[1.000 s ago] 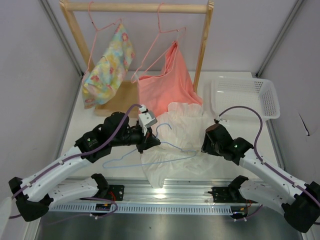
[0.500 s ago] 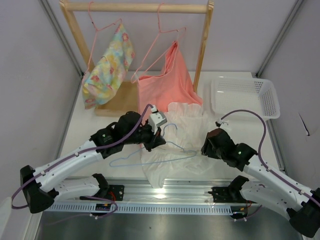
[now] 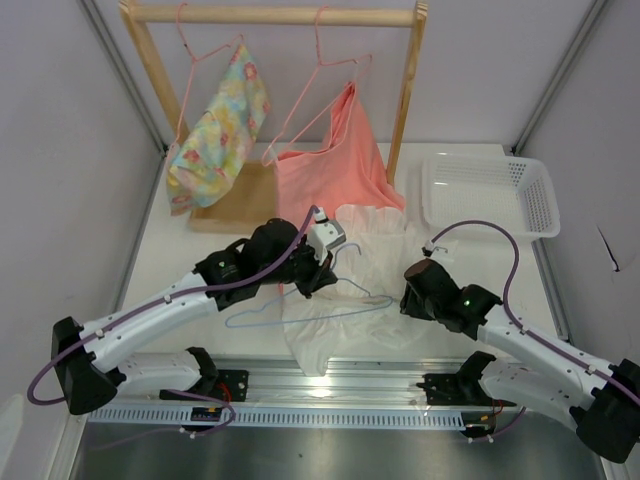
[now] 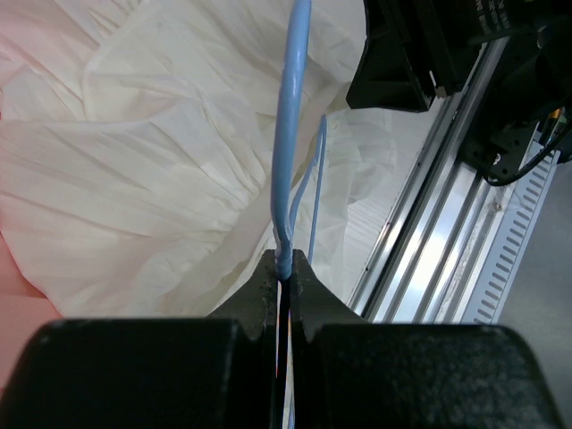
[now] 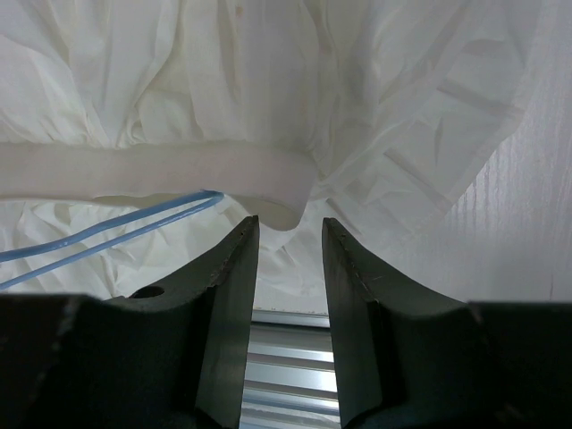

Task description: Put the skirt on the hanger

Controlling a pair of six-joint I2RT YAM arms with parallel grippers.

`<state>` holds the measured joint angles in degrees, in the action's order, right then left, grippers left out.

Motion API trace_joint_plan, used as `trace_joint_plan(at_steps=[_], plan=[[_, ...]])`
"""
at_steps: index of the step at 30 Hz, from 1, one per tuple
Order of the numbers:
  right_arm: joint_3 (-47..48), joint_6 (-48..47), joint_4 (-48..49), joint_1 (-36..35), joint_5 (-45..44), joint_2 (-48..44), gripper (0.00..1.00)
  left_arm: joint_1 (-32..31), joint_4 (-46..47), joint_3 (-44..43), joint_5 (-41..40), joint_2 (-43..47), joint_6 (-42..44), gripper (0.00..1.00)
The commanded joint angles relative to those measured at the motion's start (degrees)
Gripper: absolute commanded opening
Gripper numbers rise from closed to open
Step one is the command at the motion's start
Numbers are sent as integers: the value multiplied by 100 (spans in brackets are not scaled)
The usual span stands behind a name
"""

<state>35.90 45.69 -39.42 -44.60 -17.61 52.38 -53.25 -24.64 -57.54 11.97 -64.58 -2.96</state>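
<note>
The white skirt (image 3: 352, 285) lies crumpled on the table between the two arms. The light blue hanger (image 3: 240, 320) lies tilted across its near part, hook toward the back. My left gripper (image 3: 322, 284) is shut on the hanger wire near the hook. In the left wrist view the jaws (image 4: 284, 261) pinch the blue wire (image 4: 293, 107) above the skirt (image 4: 134, 179). My right gripper (image 3: 406, 299) is at the skirt's right edge. In the right wrist view it (image 5: 288, 229) is open, with the skirt's waistband (image 5: 179, 170) just ahead of its tips and the hanger's end (image 5: 116, 228) at the left.
A wooden rack (image 3: 275, 14) at the back holds pink hangers with a floral garment (image 3: 215, 135) and a salmon garment (image 3: 335, 165). A white basket (image 3: 490, 190) stands at the back right. A metal rail (image 3: 330, 385) runs along the near edge.
My left arm has carried the hanger to the right and farther back over the skirt. My right gripper has barely moved at the skirt's edge.
</note>
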Motion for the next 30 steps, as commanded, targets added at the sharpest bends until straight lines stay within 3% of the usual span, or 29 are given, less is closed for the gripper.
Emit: trace_joint_plan(at_steps=[1,10,14,21,30], plan=[[-13,98,198,-49,-217,-17,40,-53,101,-424,-20,50,147,0],[-118,124,356,-49,-252,88,38,-62,-111,-495,42,77,270,0],[-101,115,470,-40,-270,220,31,-97,-23,-372,131,24,279,0],[101,-7,558,-31,-270,466,5,-194,-32,-241,-53,68,279,0],[531,-157,479,-40,-173,571,0,-458,-243,-276,-546,-81,454,0]])
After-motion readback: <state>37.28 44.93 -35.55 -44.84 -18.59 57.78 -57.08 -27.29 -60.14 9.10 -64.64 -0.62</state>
